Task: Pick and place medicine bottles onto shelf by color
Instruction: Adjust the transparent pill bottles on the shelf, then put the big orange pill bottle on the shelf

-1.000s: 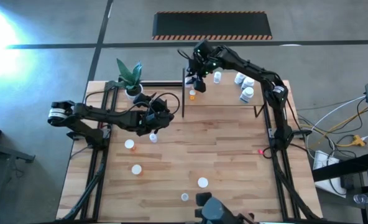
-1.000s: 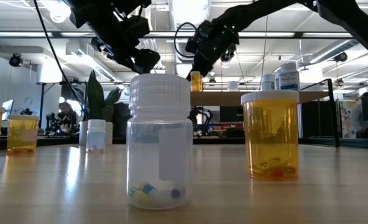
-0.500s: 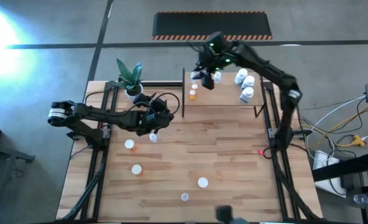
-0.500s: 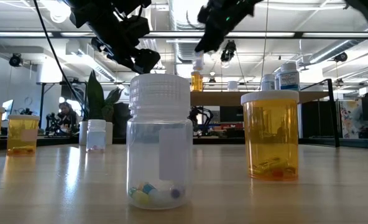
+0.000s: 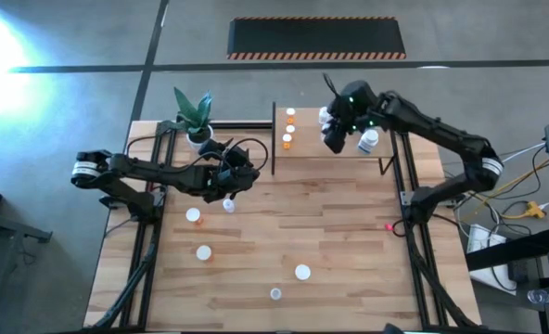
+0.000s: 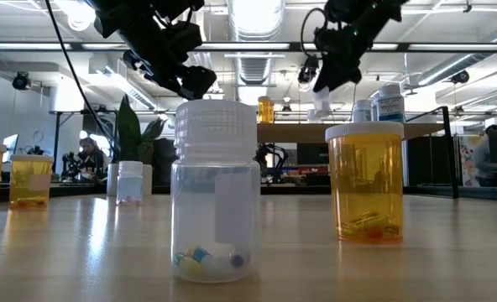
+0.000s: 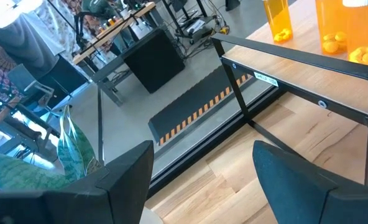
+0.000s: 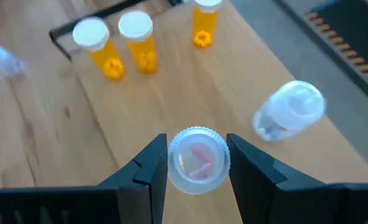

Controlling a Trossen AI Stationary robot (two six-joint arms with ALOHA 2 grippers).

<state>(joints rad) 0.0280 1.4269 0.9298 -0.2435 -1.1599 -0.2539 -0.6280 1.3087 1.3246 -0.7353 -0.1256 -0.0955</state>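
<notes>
Your right hand [image 5: 335, 139] hangs over the shelf [image 5: 330, 148] at the upper centre of the overhead frame, its two fingers [image 8: 148, 168] clenched around a clear bottle [image 8: 198, 159] whose ribbed cap faces the wrist camera. In the table-level shot the same hand [image 6: 331, 74] shows at the upper right, above the shelf board. Three orange bottles [image 8: 140, 43] stand in a loose row toward the shelf's left end in the overhead frame, and another clear bottle [image 8: 289, 112] stands just beside the held one without touching it. More white-capped bottles [image 5: 369, 141] cluster on the shelf to the right of your hand.

Your left hand [image 5: 226, 186] hovers left of centre over the worktop [image 5: 349, 241], fingers [image 7: 125, 180] spread apart and grasping nothing. A small bottle [image 5: 228, 206] stands just below it in the overhead frame, with further bottles [image 5: 203, 251] scattered across the lower half of the worktop. A potted plant [image 5: 194, 116] sits at the worktop's upper left corner.

Nearest the table-level camera, a clear bottle with pills [image 6: 215, 201] and an orange one [image 6: 366, 180] stand side by side, apart.
</notes>
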